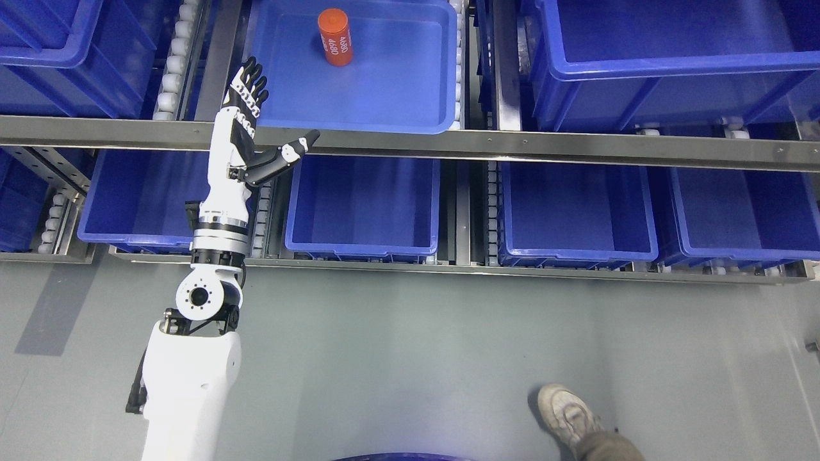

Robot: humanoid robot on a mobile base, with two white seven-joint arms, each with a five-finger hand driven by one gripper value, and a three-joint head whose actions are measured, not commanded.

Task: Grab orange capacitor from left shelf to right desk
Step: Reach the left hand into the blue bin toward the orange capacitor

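Zero steps done | orange capacitor (336,36) upright near back edge of upper-shelf bin (384,96), ungrasped | left hand (246,105) empty, fingers spread, at bin's front-left corner | remaining: grasp, carry to bench

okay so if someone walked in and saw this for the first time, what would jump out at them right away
The orange capacitor stands out, alone in a shallow blue tray on the upper shelf. Next comes the robot's left hand, raised at the tray's left edge with fingers spread, holding nothing. A person's shoe shows on the grey floor at lower right.
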